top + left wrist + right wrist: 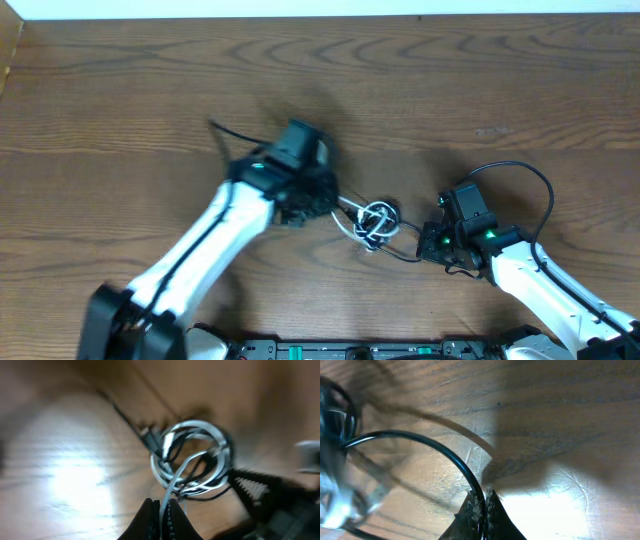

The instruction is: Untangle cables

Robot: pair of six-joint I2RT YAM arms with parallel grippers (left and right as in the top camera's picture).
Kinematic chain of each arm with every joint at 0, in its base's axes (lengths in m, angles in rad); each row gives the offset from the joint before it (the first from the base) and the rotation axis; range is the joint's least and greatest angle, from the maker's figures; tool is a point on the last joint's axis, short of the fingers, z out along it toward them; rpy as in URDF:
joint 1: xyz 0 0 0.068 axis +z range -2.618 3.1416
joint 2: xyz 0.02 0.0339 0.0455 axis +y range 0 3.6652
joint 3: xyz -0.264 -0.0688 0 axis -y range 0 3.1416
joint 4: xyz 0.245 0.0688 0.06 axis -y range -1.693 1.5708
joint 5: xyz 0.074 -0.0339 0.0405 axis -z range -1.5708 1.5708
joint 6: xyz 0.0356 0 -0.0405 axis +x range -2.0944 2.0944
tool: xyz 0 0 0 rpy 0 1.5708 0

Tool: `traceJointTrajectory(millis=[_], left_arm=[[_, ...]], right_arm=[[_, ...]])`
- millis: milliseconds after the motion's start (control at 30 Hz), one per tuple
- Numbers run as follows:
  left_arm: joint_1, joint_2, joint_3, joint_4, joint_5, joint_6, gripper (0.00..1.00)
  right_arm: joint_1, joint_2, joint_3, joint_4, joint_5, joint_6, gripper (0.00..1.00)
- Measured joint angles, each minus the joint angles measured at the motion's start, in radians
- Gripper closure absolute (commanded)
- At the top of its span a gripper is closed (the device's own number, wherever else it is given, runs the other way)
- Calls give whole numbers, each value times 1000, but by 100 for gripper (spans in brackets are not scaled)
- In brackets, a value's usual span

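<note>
Left pincer [161,512] pinches the thin white cord [176,476], right pincer [482,509] pinches the thin black cord [455,460], both equally near the coiled knot [378,222] lying between them.

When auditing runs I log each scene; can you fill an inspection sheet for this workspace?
Surface: wooden table, brown grain.
Job's things: white cable and black cable coiled together in one knot between the arms.
Clutter: nothing seen.
Grippers: left gripper shut on white cable; right gripper shut on black cable.
Cables: thick arm wire loops beside the right arm.
Surroundings: pale strip beyond the far table edge.
</note>
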State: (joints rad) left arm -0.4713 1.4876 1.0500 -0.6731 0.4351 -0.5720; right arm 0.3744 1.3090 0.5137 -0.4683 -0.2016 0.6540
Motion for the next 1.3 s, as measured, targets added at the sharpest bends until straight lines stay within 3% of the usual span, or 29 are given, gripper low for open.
traceJointTrajectory(millis=[167, 267, 800, 967, 1300], left_arm=[[97, -83, 0, 3, 0, 26, 92], [122, -90, 0, 0, 0, 31, 88], [119, -62, -1, -92, -60, 76, 83], [71, -62, -1, -107, -41, 77, 66], [-127, -20, -1, -56, -21, 71, 64]], right_arm=[[0, 0, 0, 1, 0, 0, 99], [0, 0, 0, 0, 1, 0, 99], [0, 0, 0, -3, 16, 0, 99], [0, 0, 0, -3, 16, 0, 99], [0, 0, 0, -3, 16, 0, 99]])
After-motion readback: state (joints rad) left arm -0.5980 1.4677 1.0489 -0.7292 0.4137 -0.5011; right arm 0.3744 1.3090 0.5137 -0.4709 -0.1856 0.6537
